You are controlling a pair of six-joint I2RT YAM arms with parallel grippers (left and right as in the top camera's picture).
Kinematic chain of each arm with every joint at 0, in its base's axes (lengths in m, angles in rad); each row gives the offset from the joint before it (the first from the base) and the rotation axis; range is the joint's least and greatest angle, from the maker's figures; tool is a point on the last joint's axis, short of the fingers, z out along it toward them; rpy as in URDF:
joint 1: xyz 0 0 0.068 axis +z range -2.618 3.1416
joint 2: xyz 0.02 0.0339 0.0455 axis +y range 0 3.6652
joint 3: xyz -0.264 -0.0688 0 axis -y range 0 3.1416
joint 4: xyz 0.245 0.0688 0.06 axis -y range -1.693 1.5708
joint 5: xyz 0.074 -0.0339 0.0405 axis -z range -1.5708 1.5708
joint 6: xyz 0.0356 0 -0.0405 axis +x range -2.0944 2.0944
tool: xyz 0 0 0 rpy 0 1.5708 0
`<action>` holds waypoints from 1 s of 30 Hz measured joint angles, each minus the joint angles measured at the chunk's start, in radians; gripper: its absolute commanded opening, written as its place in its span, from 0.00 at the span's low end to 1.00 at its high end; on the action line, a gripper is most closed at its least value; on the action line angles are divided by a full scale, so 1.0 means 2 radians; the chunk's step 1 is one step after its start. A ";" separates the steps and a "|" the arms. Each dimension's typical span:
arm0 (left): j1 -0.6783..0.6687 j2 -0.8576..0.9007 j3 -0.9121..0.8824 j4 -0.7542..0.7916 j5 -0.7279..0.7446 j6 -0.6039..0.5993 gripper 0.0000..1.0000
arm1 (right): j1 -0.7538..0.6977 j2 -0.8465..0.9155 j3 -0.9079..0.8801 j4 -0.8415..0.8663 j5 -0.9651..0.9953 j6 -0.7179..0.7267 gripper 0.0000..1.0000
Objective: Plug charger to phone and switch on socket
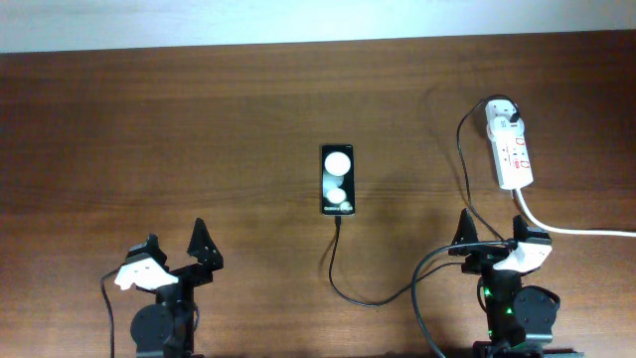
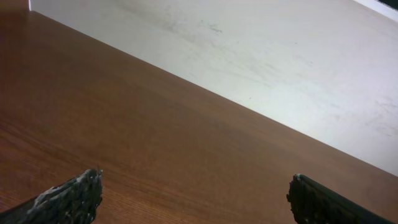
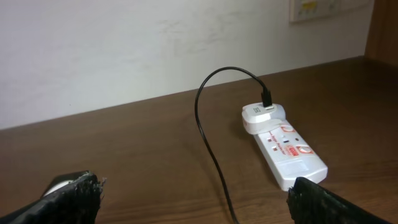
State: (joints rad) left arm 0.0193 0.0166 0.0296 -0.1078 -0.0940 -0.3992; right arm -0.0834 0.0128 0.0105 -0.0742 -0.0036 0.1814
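Left arm (image 1: pixel 159 320) sits lower left of the overhead frame, right arm (image 1: pixel 513 310) lower right. The left gripper (image 1: pixel 176 241) and right gripper (image 1: pixel 491 229) point up-frame, jaws spread wide, holding nothing.

Between my right fingers (image 3: pixel 68 199) the charger (image 3: pixel 261 118) runs off the bottom edge; the socket (image 3: pixel 292 155) switches ahead are too small to read.

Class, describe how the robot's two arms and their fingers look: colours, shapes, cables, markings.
Both arms are black with round joint housings. The left gripper and right gripper each have a white block behind two black, pointed fingers, rough and greyish at the tips. Thin black cables loop beside each arm; green lights glow on the right arm.
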 measured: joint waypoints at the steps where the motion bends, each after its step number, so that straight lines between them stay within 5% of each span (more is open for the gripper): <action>1: 0.000 0.000 0.000 0.000 0.000 0.000 0.99 | 0.001 0.000 0.000 0.000 0.000 -0.005 0.99; 14: 0.000 0.000 0.000 0.000 0.000 0.000 0.99 | 0.044 0.000 0.000 0.000 0.002 -0.093 0.99; 30: 0.000 0.000 0.000 0.000 0.000 0.000 0.99 | 0.044 0.000 0.000 0.000 0.002 -0.104 0.99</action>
State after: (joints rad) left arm 0.0193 0.0166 0.0296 -0.1078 -0.0940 -0.3992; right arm 0.0048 0.0128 0.0105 -0.0742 0.0002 -0.0261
